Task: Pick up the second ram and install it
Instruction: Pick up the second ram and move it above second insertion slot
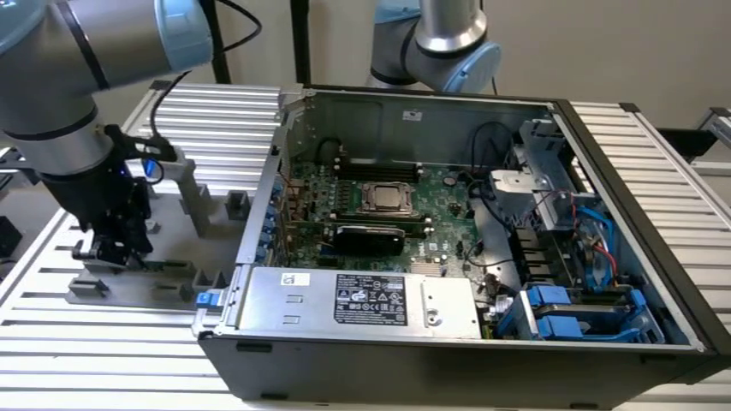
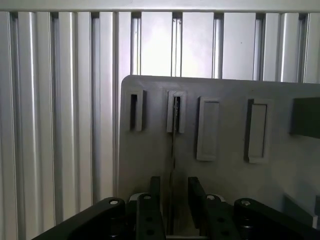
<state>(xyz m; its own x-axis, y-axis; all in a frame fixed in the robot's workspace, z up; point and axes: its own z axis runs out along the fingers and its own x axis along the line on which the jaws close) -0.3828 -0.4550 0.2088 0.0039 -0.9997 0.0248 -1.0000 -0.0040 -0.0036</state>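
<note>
The black two-fingered tool [image 2: 174,182] hung released, straddling the second ram [image 2: 173,145], a thin stick (edge-on) in the grey plastic fixture [image 2: 147,160]; centring before clenching seemed wise.

Pretty tight spot: upright blocks [image 1: 194,201] on the fixture plate [image 1: 171,257] crowd the hand [image 1: 109,253], the PC case [image 1: 457,360] walls off the plate's side toward the exterior view's right, and bare slatted surface [image 1: 80,342] lies off the plate's other edges.
</note>
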